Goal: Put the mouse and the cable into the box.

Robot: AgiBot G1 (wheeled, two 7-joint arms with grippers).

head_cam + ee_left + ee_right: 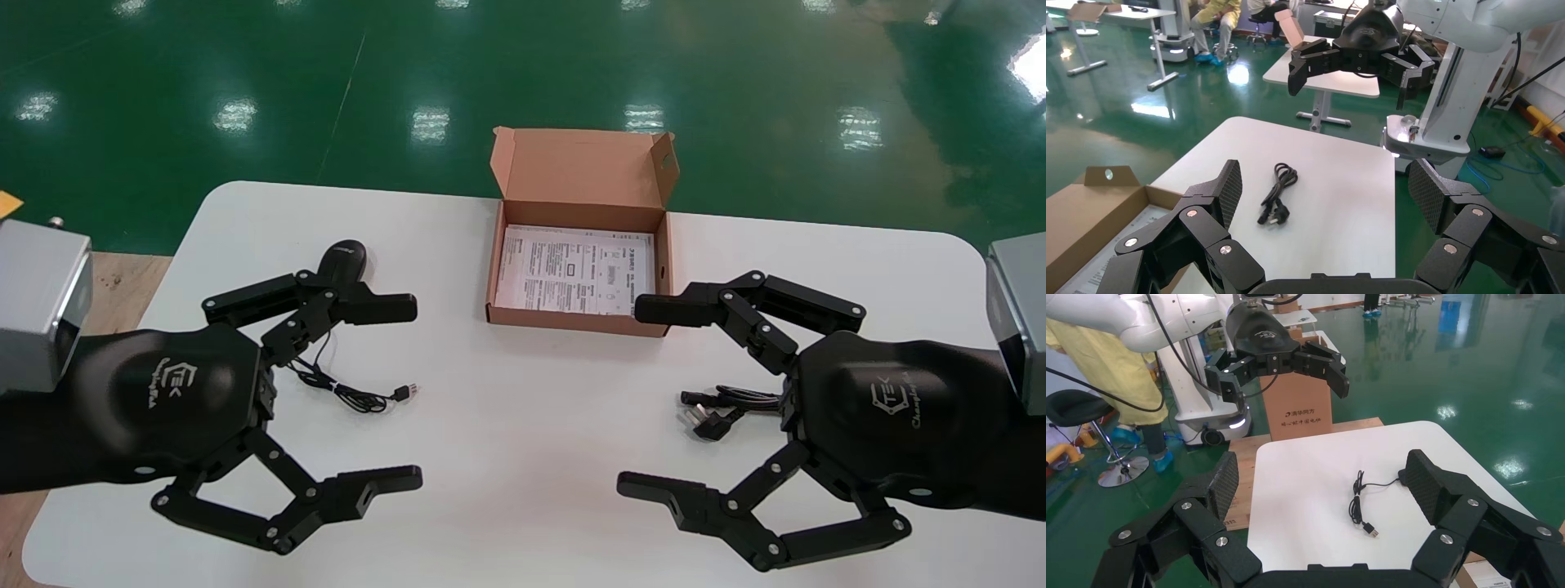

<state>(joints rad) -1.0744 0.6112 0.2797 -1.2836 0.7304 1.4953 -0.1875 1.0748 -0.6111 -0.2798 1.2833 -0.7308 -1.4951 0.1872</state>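
**Surface** (507, 425): white, with rounded corners, standing on a green floor (245, 65).

**Box** (572, 319): brown cardboard, at the middle of the surface's far edge. Its lid stood open and upright on the far side. A printed sheet (576, 269) lay flat on its bottom.

**Mouse** (341, 260): black, outside the box, on the left half of the surface toward the far edge and well apart from the box. Its near end was hidden behind a finger of the left hand. Its thin cord (351, 398) ran toward the near edge in a loose tangle and lay flat on the surface.

**Cable** (719, 408): black and bundled, outside the box. It lay on the right half of the surface, between the box and the near edge, partly hidden under the right hand.

**Left hand** (411, 394): held over the left half of the surface and pointed toward the middle. Its fingers were spread wide and gripped nothing. One finger reached across the mouse; the other lay toward the near edge. The right wrist view showed it raised clear of the surface.

**Right hand** (633, 398): in a mirrored pose over the right half, fingers spread wide and empty. One fingertip hid the box's near right corner from the head view; it was high above the box and did not touch it. The left wrist view showed it raised clear of the surface.
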